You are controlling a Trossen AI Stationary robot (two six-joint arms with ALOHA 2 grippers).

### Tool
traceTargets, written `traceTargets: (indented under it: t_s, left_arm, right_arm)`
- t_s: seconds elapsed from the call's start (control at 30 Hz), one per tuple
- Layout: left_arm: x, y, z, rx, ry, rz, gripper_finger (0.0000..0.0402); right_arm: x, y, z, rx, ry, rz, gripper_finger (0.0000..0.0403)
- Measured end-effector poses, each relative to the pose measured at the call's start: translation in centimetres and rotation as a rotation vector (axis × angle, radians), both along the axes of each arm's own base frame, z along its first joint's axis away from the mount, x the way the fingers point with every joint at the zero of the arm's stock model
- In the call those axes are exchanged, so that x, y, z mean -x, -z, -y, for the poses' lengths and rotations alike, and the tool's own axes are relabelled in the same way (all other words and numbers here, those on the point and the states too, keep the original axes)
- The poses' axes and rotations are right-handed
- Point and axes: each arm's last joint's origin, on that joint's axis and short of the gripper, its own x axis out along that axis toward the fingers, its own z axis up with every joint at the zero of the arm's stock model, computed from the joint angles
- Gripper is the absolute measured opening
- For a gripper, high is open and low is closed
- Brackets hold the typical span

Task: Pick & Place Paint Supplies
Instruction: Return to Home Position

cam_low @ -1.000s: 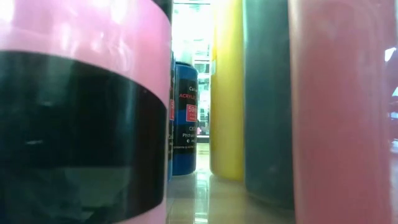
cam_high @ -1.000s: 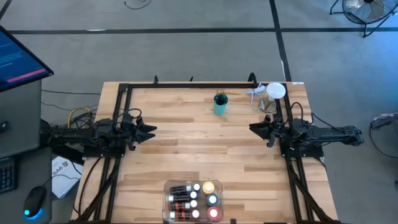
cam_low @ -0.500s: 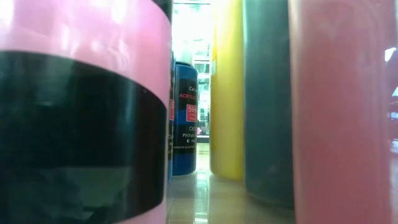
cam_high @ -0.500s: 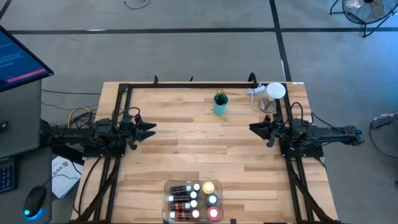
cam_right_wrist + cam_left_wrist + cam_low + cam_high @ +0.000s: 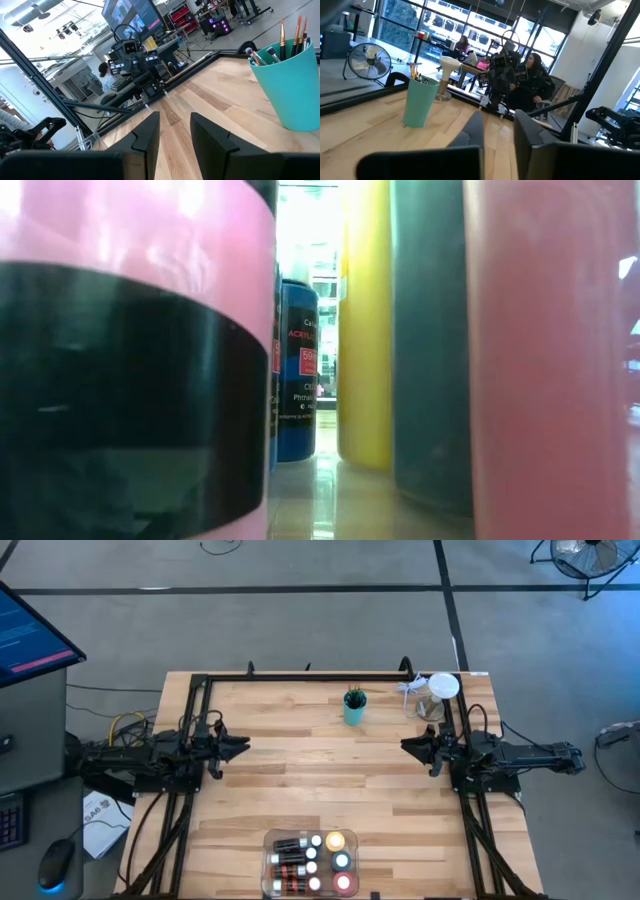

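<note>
1. The left gripper (image 5: 242, 745) hangs over the left side of the table (image 5: 300, 780), close to the frame rail. Its two fingers stand slightly apart, with nothing between them.
2. The right gripper (image 5: 405, 745) hangs over the right side, facing the left one across the bare wood. Its fingers are likewise narrowly parted and empty.
3. The teal cup (image 5: 354, 714) stands upright near the far edge, roughly midway between the arms and well apart from both grippers. The paint brushes (image 5: 354, 696) stand in it, their ends above the rim.
4. The clear tray (image 5: 267, 862) sits at the opposite edge. The paint bottles and tubes (image 5: 310, 862) are packed inside it: dark-labelled ones lie along one side, and white, yellow, teal and red caps face up beside them.
5. Seen from table height, a pink bottle (image 5: 130, 360) with a black band, a blue tube (image 5: 297, 370), the yellow bottle (image 5: 365, 320), a grey tube (image 5: 430, 340) and a red tube (image 5: 550, 360) stand side by side.
6. A person (image 5: 535, 75) sits in the room beyond the table.
</note>
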Motion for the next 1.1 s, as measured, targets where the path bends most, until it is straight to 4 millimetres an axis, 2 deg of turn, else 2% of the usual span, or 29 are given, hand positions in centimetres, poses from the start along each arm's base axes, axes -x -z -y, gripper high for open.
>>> traceTargets:
  t_s: [0.2, 0.43, 0.7, 1.1]
  left_arm:
    - [-0.01, 0.06, 0.01, -0.017, 0.003, -0.009, 0.0001]
    - [-0.05, 0.24, 0.15, -0.196, 0.029, -0.058, 0.0]
    - [-0.07, 0.37, 0.15, -0.297, 0.021, -0.089, 0.0]
    - [-0.06, 0.35, 0.13, -0.274, 0.015, -0.083, 0.0002]
  right_arm:
    - [0.0, 0.0, 0.0, 0.0, 0.0, 0.0, 0.0103]
    - [0.0, 0.0, 0.0, 0.0, 0.0, 0.0, 0.0103]
    - [0.0, 0.01, 0.0, 0.0, 0.0, 0.0, 0.0103]
    - [0.0, 0.0, 0.0, 0.0, 0.0, 0.0, 0.0103]
